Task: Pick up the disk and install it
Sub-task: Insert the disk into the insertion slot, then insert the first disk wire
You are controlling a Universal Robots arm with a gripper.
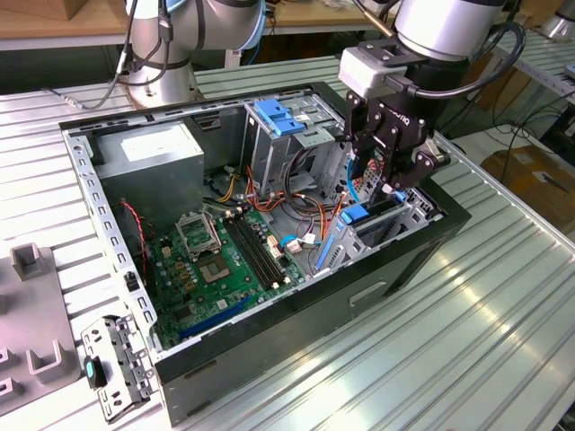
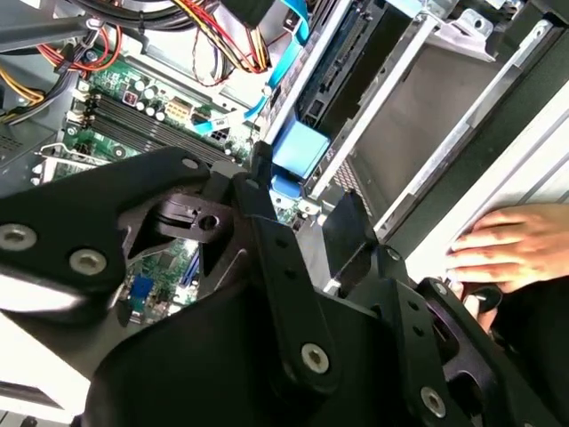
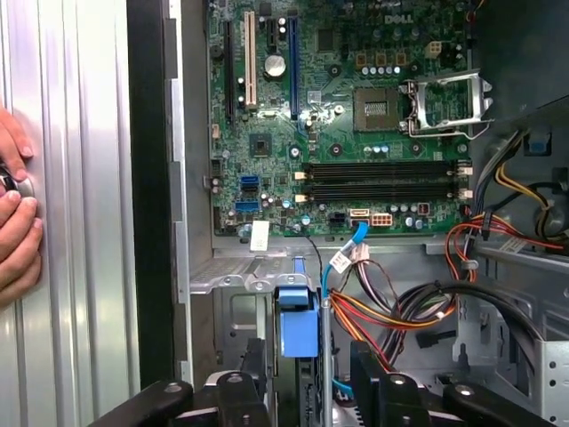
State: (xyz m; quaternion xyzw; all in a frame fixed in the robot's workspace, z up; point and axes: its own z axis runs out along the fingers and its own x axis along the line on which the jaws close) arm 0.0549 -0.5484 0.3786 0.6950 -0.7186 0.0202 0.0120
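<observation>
The ribbed metal table (image 1: 503,296) carries an open PC case (image 1: 395,269), approx. in the middle. The arm (image 1: 440,22) comes from above at the exterior view's right end of the case, w/ the hand (image 1: 384,190) pointing down into the drive bay. In the first wrist view we see its fingers (image 3: 252,375) spread, one on each side of the disk (image 3: 296,325), not pinching it. The disk sits in the bay, blue end tab toward the hand.

The table (image 1: 503,296) under the computer case (image 1: 87,184) is ribbed bare metal with a bright shine. The case frame looks dull grey metal. Inside the case, the disk (image 1: 355,214) shows smooth blue plastic.
</observation>
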